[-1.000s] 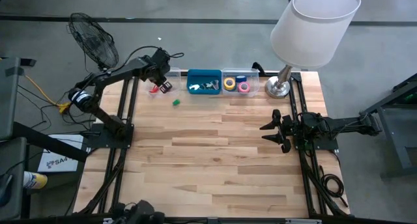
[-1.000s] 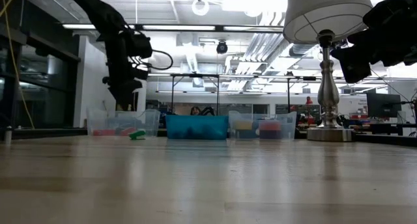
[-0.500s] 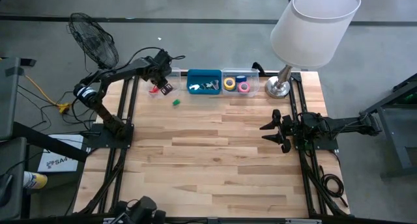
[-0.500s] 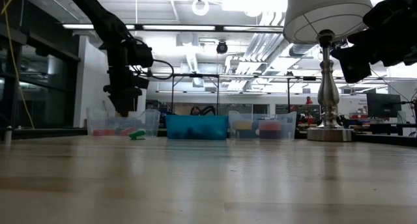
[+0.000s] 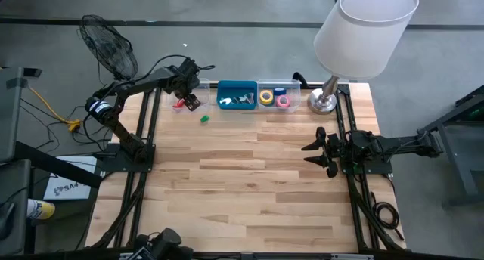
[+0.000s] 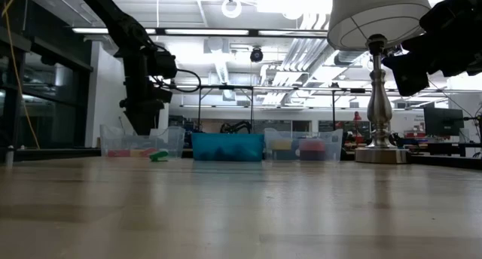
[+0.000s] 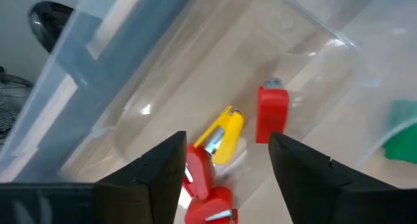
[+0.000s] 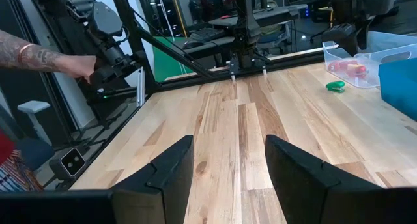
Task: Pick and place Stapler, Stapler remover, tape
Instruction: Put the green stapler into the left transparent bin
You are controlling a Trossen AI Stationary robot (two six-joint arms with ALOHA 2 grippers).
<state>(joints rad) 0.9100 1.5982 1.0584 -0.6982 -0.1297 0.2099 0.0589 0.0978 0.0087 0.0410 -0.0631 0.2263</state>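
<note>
Your left gripper (image 7: 225,168) hangs partly open over the clear bin (image 5: 198,88), with the yellow stapler (image 7: 223,134) between its fingers and red staplers (image 7: 272,113) just beside. Tape (image 5: 266,97) sits in the far bin. Your right gripper (image 5: 316,151) waits open, well apart.

Three bins in a row along table (image 5: 249,184) far edge: clear bin (image 5: 189,100) left, middle bin (image 5: 237,95), tape bin (image 5: 276,97) right, lamp (image 5: 325,100) beyond. Left gripper (image 7: 225,160) over clear bin; right gripper (image 5: 316,150) at right edge.
</note>
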